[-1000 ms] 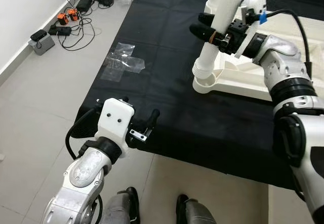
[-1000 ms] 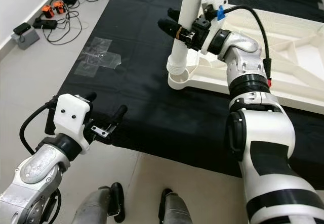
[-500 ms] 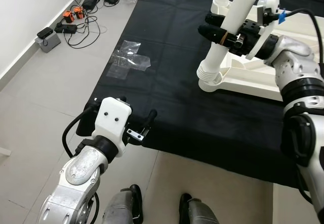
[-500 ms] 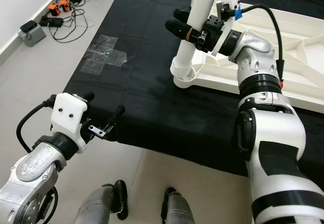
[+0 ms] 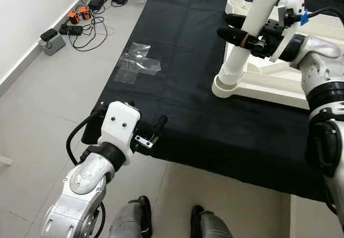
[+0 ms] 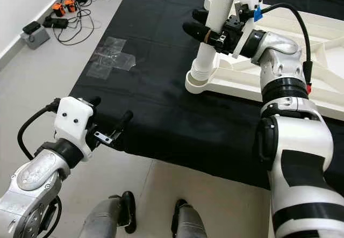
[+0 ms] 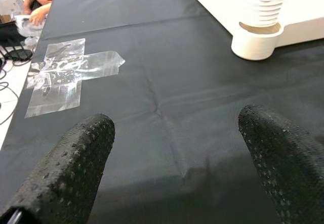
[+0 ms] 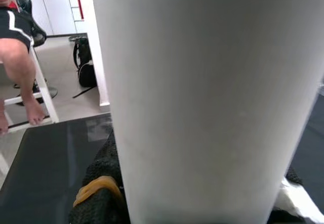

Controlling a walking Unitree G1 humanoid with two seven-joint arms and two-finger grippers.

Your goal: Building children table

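The table leg point(image 5: 248, 36) stands almost upright in the left eye view, its ribbed foot at the mouth of the round corner socket of the white tabletop point(image 5: 269, 85), which lies flat and upside down on the black mat point(image 5: 183, 87). The right gripper point(image 5: 241, 29) is clamped round the leg partway up, one black finger on each side of the tube. Lower left, the left gripper point(image 5: 153, 133) hovers at the near edge of the mat, well apart from the table, fingers spread and holding nothing. A sheet of clear plastic point(image 5: 137, 63) lies on the mat's left edge, and cables and chargers point(image 5: 75, 23) sit on the grey floor by the wall.

Over to the right eye view: same scene, the leg point(image 6: 214, 31) rising out of frame, the right gripper's fingers point(image 6: 196, 31) wrapped on it.

Left wrist view now: two black fingertips point(image 7: 66, 168) wide apart, bare mat between them, the leg's ribbed foot point(image 7: 260, 16) at the mouth of its socket ahead and the plastic point(image 7: 66, 72) off to the side.

Right wrist view: the white leg point(image 8: 202, 97) looms right up against the camera, a black finger with an orange band point(image 8: 96, 193) pressed to it, and beyond, a person's bare leg point(image 8: 23, 77) by a chair.
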